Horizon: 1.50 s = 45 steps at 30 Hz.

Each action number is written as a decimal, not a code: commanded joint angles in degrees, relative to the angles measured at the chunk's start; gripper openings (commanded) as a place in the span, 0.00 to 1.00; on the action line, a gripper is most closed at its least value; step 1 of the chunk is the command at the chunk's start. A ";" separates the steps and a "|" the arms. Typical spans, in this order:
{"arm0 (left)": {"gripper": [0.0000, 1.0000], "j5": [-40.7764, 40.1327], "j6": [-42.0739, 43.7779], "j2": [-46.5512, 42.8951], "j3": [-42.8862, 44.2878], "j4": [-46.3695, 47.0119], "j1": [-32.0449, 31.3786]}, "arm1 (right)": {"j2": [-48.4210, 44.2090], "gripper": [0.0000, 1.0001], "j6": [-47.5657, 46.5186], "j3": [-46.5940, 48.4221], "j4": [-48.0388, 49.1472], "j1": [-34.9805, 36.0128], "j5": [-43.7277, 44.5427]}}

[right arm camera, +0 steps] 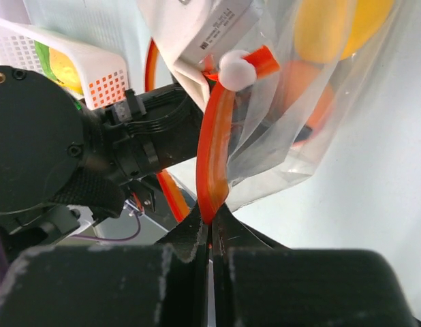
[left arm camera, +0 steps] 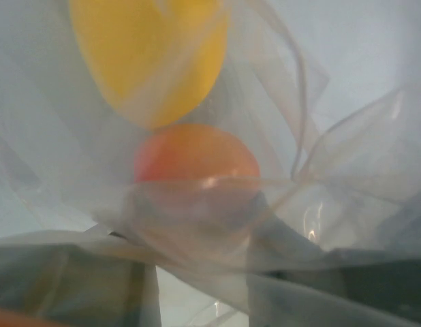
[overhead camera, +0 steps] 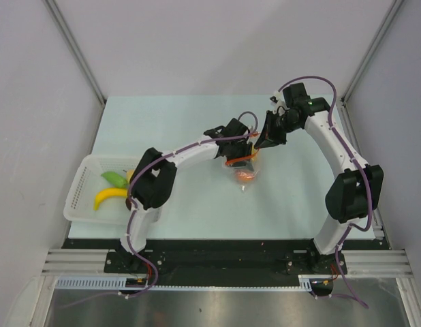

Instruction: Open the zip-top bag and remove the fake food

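Note:
The zip-top bag point(overhead camera: 246, 174) hangs just above the table, with my right gripper point(right arm camera: 212, 211) shut on its red-orange zip strip point(right arm camera: 214, 150), away from the white slider point(right arm camera: 238, 68). My left gripper point(overhead camera: 241, 155) reaches into the bag's mouth from above. In the left wrist view its dark fingers point(left arm camera: 60, 286) show blurred through the film, with a gap between them. Just beyond them lies an orange piece of fake food point(left arm camera: 197, 160), and past that a yellow one point(left arm camera: 149, 54). Whether the fingers press on the orange piece is unclear. A yellow banana point(overhead camera: 110, 197) and a green piece point(overhead camera: 114, 178) lie in the basket.
A white mesh basket point(overhead camera: 81, 197) stands at the table's left edge beside the left arm's base. Grey walls close in the table on both sides and at the back. The right arm point(overhead camera: 333, 136) arches over the table's right half.

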 commanded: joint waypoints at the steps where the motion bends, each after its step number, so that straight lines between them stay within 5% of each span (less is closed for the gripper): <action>1: 0.15 -7.24 4.82 -4.25 4.33 -5.00 -0.11 | -3.08 0.00 -1.98 0.15 0.99 -0.22 0.70; 6: 0.00 -12.07 7.02 -9.43 5.83 -7.03 -0.11 | -3.26 0.00 -3.83 -0.28 1.08 -0.22 1.67; 26: 0.00 -1.81 16.34 -30.43 -11.30 12.82 -0.02 | -0.89 0.00 -5.41 3.14 2.57 -1.45 2.54; 34: 0.00 12.61 8.44 -37.47 -10.61 21.53 1.12 | 0.16 0.00 -6.64 3.23 2.05 -1.10 3.60; 38: 0.00 4.73 7.55 -41.60 -8.59 14.36 2.17 | 1.31 0.00 -6.99 4.72 1.43 -0.23 3.69; 42: 0.00 -21.14 5.54 -47.05 -9.90 2.14 5.86 | 2.18 0.00 -6.99 5.95 1.26 0.83 3.52; 45: 0.00 -32.78 0.71 -51.01 -14.55 -8.15 13.49 | 2.98 0.00 -7.08 5.96 1.25 1.62 3.52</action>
